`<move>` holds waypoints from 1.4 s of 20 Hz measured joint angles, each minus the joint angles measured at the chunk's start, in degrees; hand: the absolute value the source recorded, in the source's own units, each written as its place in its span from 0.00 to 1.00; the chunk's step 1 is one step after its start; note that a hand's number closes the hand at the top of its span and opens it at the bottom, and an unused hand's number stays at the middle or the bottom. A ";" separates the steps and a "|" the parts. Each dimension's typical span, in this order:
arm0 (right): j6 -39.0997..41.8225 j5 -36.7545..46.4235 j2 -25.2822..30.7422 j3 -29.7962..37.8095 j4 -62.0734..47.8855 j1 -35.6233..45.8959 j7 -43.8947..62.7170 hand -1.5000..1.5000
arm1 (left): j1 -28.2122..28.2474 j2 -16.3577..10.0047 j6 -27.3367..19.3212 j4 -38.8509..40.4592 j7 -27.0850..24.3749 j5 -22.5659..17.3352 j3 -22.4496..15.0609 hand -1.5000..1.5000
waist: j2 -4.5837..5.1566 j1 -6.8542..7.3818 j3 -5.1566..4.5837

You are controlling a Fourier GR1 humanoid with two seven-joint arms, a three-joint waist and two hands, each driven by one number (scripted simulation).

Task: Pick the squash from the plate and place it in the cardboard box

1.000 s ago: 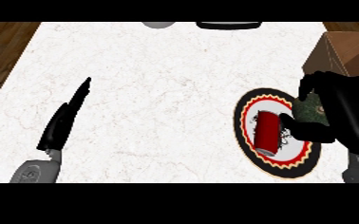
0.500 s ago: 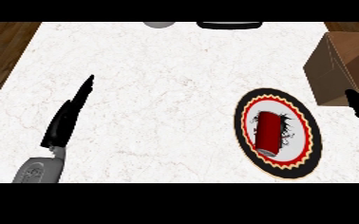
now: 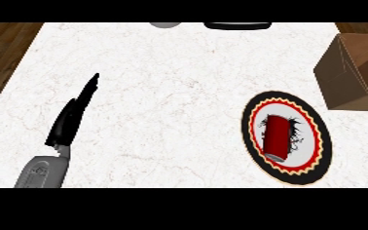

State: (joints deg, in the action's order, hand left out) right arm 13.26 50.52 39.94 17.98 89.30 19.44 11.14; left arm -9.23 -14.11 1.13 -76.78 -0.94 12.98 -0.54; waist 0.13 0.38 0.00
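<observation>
Far left, top corner: strip of brown wood surface point(image 3: 18, 34) past the worktop's edge.

Lower left: grey forearm point(image 3: 42, 171) comes in from the bottom edge, angled up and a bit to the right. At its end is the L hand point(image 3: 68, 122), black, seen nearly edge-on. Its fingers are straight and close together, tips pointing toward the far side of the worktop. It is released, w/ nothing in it, and is well apart from the plate. Can't tell whether it touches the surface or sits above it.

Middle: white marbled worktop point(image 3: 179, 92), faint reddish veins.

Top edge, centre: small grey round object point(image 3: 165, 25), cut off by the frame. Just right of it is a flat black item point(image 3: 237, 25), also cut off. Too little of either shows to name them.

Right: round plate point(image 3: 287, 96) w/ black outer rim, red zigzag band and pale centre w/ black scribble pattern. On it, approx. at its middle, lies a red cylinder-shaped item point(image 3: 276, 137), long axis running near-to-far. It doesn't look like a squash from here. No hand is on it.

Far right: brown cardboard box point(image 3: 345, 73), cut by the frame's right edge. It stands just beyond the plate's upper right rim. Can't tell if they touch, or whether the box's top is open.
</observation>
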 measured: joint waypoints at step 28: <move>-1.07 -26.36 -1.71 20.43 -51.35 18.50 -28.25 0.00 | 0.25 1.73 -0.25 0.29 -0.70 1.55 -0.23 0.50 | 0.23 0.63 0.13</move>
State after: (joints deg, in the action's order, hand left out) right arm 12.19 24.16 38.23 38.41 37.95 37.94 -17.11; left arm -8.98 -12.38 0.88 -76.49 -1.65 14.53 -0.78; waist 0.36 1.01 0.12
